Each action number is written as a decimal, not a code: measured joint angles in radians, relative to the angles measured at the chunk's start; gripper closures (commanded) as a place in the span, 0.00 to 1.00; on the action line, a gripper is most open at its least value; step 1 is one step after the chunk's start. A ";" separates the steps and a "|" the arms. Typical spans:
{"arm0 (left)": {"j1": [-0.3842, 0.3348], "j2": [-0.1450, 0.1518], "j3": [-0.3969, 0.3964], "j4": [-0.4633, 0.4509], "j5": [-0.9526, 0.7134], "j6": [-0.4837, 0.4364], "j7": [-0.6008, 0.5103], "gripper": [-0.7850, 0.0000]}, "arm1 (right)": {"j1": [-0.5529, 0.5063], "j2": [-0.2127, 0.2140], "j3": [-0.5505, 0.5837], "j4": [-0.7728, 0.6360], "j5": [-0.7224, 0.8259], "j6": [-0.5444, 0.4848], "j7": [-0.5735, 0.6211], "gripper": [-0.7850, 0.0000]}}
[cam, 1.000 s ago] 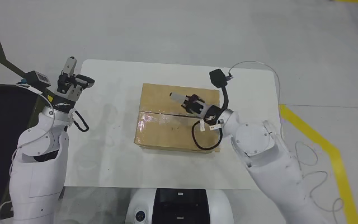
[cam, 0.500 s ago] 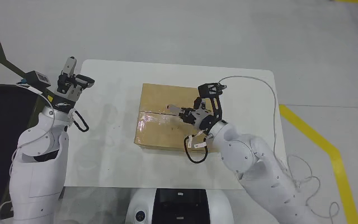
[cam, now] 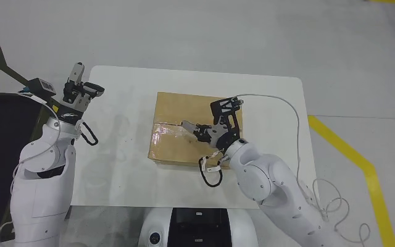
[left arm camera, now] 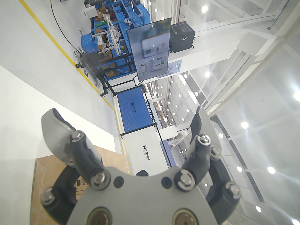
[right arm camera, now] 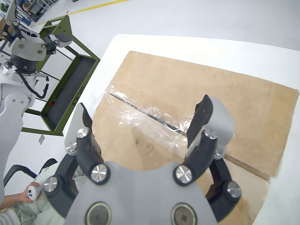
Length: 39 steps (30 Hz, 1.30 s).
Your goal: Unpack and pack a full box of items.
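A closed brown cardboard box (cam: 179,111) sits in the middle of the white table (cam: 117,173), its centre seam covered with clear tape (right arm camera: 145,115). My right gripper (cam: 192,128) hovers just above the box's top, open and empty, its fingers (right arm camera: 201,115) straddling the taped seam. My left gripper (cam: 79,83) is raised beside the table's far left corner, open and empty, pointing up and away from the box. A corner of the box (left arm camera: 44,172) shows behind the left gripper (left arm camera: 126,127).
A green metal stand (right arm camera: 68,76) with a dark tray is off the table's left side. A yellow floor line (cam: 345,148) runs past the right side. A white cable (cam: 278,102) from the right arm trails over the table's right part.
My right gripper has turned and come down a little over the middle of the box top. The left arm has stayed still.
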 measured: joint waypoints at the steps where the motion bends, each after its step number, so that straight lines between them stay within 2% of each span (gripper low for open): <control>1: 0.000 0.000 0.000 0.000 0.000 0.000 0.000 0.00 | -0.001 0.000 -0.001 0.000 0.001 0.000 0.000 0.00; 3: 0.000 0.000 0.000 0.000 0.000 0.000 0.000 0.00 | -0.005 0.001 -0.006 0.002 0.018 -0.027 0.019 0.00; 5: 0.000 0.000 0.000 0.000 0.000 0.000 0.000 0.00 | -0.002 0.007 -0.007 0.005 0.007 -0.101 0.038 0.00; 12: 0.000 0.000 0.000 0.000 0.000 0.000 0.000 0.00 | -0.032 0.021 -0.025 -0.032 -0.292 -0.161 0.091 0.00; 13: 0.000 0.000 0.000 0.000 0.000 0.000 0.000 0.00 | -0.040 0.023 -0.029 -0.034 -0.345 -0.159 0.087 0.05; 14: 0.000 0.000 0.000 0.000 0.000 0.000 0.000 0.00 | -0.048 0.024 -0.034 -0.034 -0.383 -0.157 0.082 0.02; 19: 0.000 0.000 0.000 0.000 0.000 0.000 0.000 0.00 | -0.070 0.022 -0.061 -0.018 -0.483 -0.184 0.081 0.00; 22: 0.000 0.000 0.000 0.000 0.000 0.000 0.000 0.00 | -0.063 0.017 -0.069 -0.006 -0.493 -0.212 0.098 0.11; 28: 0.000 0.000 0.000 0.000 0.000 0.000 0.000 0.00 | -0.038 0.006 -0.084 0.020 -0.501 -0.259 0.118 0.19; 34: 0.000 0.000 0.000 0.000 0.000 0.000 0.000 0.00 | -0.003 -0.011 -0.108 0.064 -0.534 -0.257 0.135 0.28; 36: 0.000 0.000 0.000 0.000 0.000 0.000 0.000 0.00 | 0.005 -0.016 -0.116 0.073 -0.545 -0.254 0.143 0.34; 37: 0.000 0.000 0.000 0.000 0.000 0.000 0.000 0.00 | 0.010 -0.019 -0.120 0.078 -0.555 -0.250 0.148 0.40; 39: 0.000 0.000 0.000 0.000 0.000 0.000 0.000 0.00 | 0.016 -0.024 -0.125 0.086 -0.573 -0.239 0.153 0.47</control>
